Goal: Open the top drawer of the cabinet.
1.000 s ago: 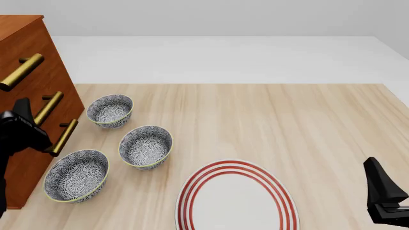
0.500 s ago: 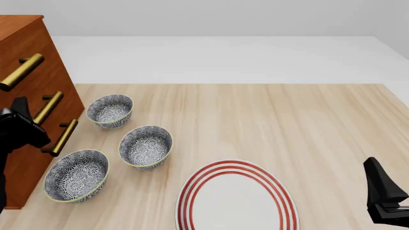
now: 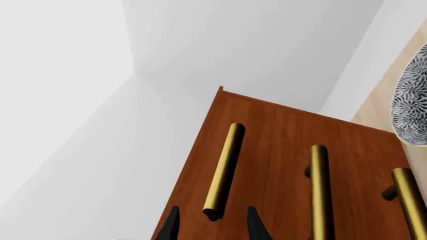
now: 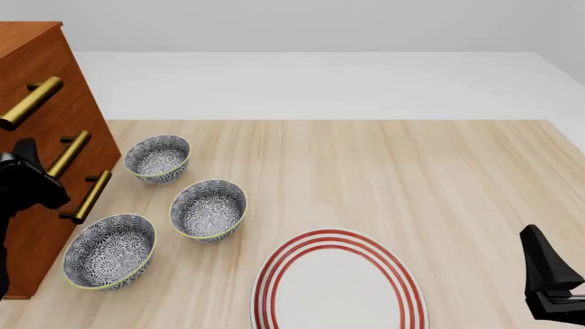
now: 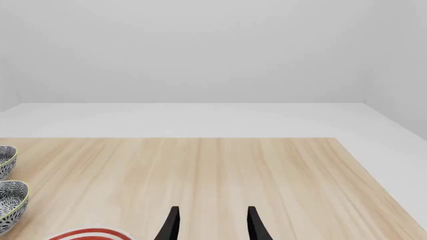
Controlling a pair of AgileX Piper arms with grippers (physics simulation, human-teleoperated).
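Observation:
The reddish-brown cabinet (image 4: 92, 130) stands at the table's left edge, its three brass handles facing right. The top drawer (image 4: 46, 62) carries the uppermost bar handle (image 4: 30, 103) and looks shut. My left gripper (image 4: 35, 168) hovers just in front of the cabinet's face. In the left wrist view it (image 3: 212, 227) is open, and the near end of the top handle (image 3: 223, 167) lines up with the gap between the fingers. The cabinet (image 3: 273, 150) takes up the lower right part of that view. My right gripper (image 4: 549, 277) rests at the front right, open (image 5: 212, 225) and holding nothing.
Three patterned bowls (image 4: 157, 157) (image 4: 208, 209) (image 4: 109, 250) sit close to the cabinet's front. A white plate with red rings (image 4: 338, 288) lies at the front centre. The two lower handles (image 3: 319, 190) (image 3: 410, 200) run beside the top one.
My left gripper has crept a little to the left, closer to the cabinet face. The right arm and the drawers have not moved.

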